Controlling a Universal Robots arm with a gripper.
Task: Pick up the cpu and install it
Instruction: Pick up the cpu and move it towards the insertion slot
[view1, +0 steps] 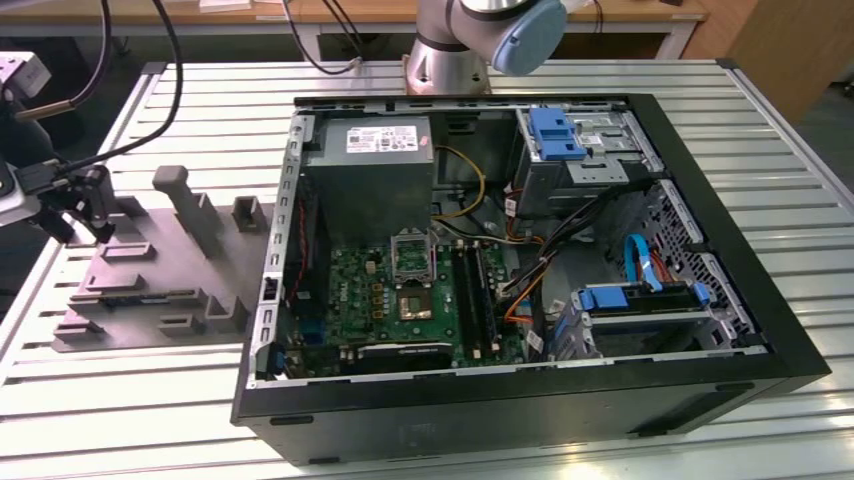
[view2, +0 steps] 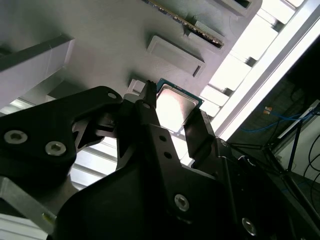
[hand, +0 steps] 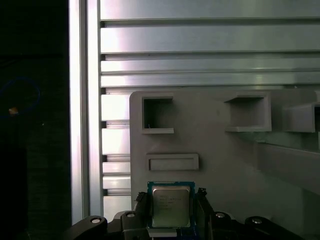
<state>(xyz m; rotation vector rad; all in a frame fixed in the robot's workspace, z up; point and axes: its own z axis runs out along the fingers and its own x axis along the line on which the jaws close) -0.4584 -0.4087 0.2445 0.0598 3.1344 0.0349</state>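
Pincer closed on cpu edges

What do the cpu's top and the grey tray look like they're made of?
The cpu top looks like pale silvery metal with a soft sheen, framed by a green board rim. The tray looks like matte grey plastic: evenly dull, no glare.

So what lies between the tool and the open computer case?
In the exterior view, raised blocks of the grey tray stand between the tool and the computer case.
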